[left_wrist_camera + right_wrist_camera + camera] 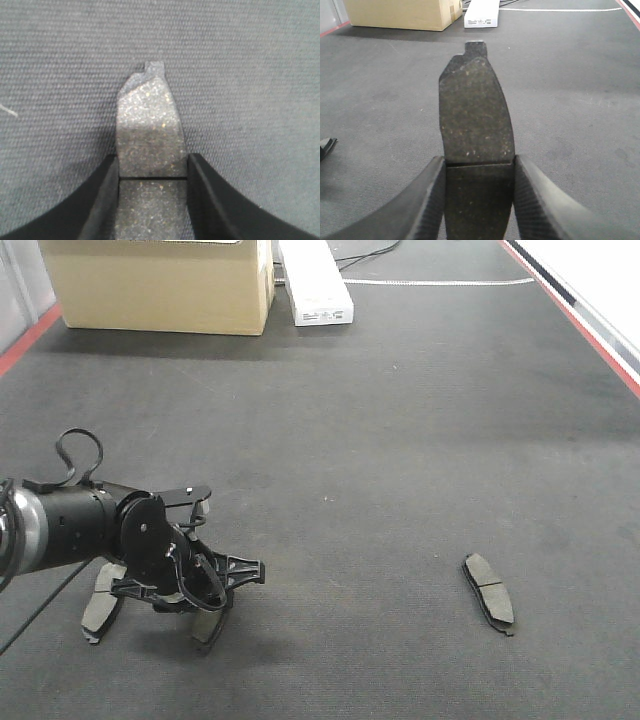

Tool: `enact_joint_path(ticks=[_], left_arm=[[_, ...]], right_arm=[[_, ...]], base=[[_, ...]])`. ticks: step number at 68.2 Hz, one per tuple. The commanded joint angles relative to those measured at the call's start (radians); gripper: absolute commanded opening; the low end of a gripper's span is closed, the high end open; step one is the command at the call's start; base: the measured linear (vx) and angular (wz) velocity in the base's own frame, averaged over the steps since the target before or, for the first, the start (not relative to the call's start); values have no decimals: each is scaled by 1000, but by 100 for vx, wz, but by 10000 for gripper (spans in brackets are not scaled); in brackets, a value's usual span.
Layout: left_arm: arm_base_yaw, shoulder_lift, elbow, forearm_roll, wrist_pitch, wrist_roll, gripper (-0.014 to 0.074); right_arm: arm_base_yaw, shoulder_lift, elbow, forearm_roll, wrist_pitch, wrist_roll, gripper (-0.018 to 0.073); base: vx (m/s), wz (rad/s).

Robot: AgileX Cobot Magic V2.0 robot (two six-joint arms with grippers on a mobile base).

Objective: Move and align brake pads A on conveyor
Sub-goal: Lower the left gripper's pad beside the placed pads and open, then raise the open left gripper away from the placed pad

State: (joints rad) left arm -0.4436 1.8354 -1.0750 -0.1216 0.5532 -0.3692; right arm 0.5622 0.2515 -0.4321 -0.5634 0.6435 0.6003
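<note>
So the left gripper (205, 595) was down low on the conveyor (380, 460), front-left corner of the front view. Its jaws were pinching a brake pad (149, 131) by its long edges; in the left wrist view you could see the pad sticking out past the two black fingers (102, 195), with the centre groove right at the fingertips and the little tab end pointing away. Belt fabric filled the rest of that view, close underneath. I couldn't tell whether the pad was touching the belt or just above it.

Another pad (102, 602) lay on the belt just to the left of that gripper, partly hidden by the arm. A third pad (489, 591) sat on its own well off to the right on the belt, flat, pointing roughly away from the camera with a slight tilt.

The right gripper (479, 172) didn't show in the front view, but its wrist cam showed the same kind of grip: jaws clamped on a pad (475, 115) by its sides, groove at the fingertips, tab end forward. That one looked to be held up above the belt.

At the far end of the belt there was a cardboard box (160, 285) and a white box (318, 285) next to it. A red stripe (590, 335) ran along the right edge.
</note>
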Motion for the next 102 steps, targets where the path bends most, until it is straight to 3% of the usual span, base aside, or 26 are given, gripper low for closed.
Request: enact_joint_path(ticks=[1,24,46,55,71,102], left_arm=[[-4,-29,-22,-1,-34,-3,341],[-18,-167,-28,66,23,14,377],[-118,-462,-12,167,102,11,377],[-139,-617,74,214,57,-42,377],[-144,-916,287,232,-26,-40,377],[-144,-1438,548,231,-5,13,377]], right_arm=[[-3,12,-30,-37,-76,-4,-4],[-3,12,-30,-37,-76,-4,-4],[-3,12,-30,-37,-76,-4,-4],[-3,12,-30,-37,-75,-4,-4],[-3,12,-30,-37,-75,-4,-4],[-3,12,-30,-37,-74,-4,-4]], base=[[0,0],[0,0],[0,0],[0,0],[0,0],[0,0]])
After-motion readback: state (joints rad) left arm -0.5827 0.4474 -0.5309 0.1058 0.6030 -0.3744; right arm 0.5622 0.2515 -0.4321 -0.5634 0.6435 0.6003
